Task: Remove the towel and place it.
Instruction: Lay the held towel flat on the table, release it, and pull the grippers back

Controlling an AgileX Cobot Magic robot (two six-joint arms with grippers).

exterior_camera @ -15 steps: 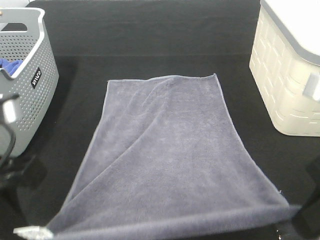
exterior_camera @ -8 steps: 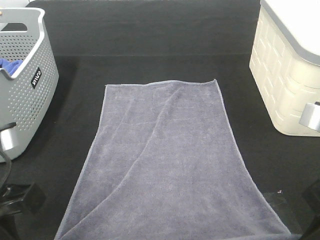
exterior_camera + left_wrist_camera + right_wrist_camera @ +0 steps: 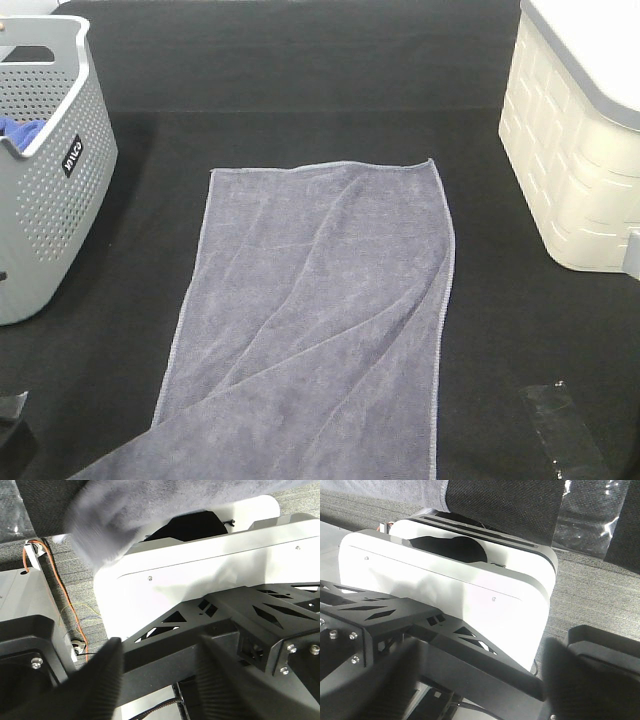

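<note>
The slate grey towel (image 3: 320, 310) lies spread flat on the black table, long side running away from me, with its near end over the front edge. My left gripper (image 3: 160, 680) is open and empty, below and clear of the towel's hanging blurred edge (image 3: 120, 515). My right gripper (image 3: 480, 680) is open and empty too, and a strip of towel (image 3: 395, 487) shows beyond it. Both grippers are almost wholly outside the exterior view.
A grey perforated basket (image 3: 50, 200) stands at the left with a bright blue cloth (image 3: 15, 130) in it. A cream lidded basket (image 3: 570, 160) stands at the right. A clear tape patch (image 3: 560, 420) lies near the front right. The white robot base (image 3: 470, 580) is under the grippers.
The towel's near corners, held up a second ago, have dropped. The near end has slid over the front edge and narrowed. Both arms have pulled back out of the exterior view.
</note>
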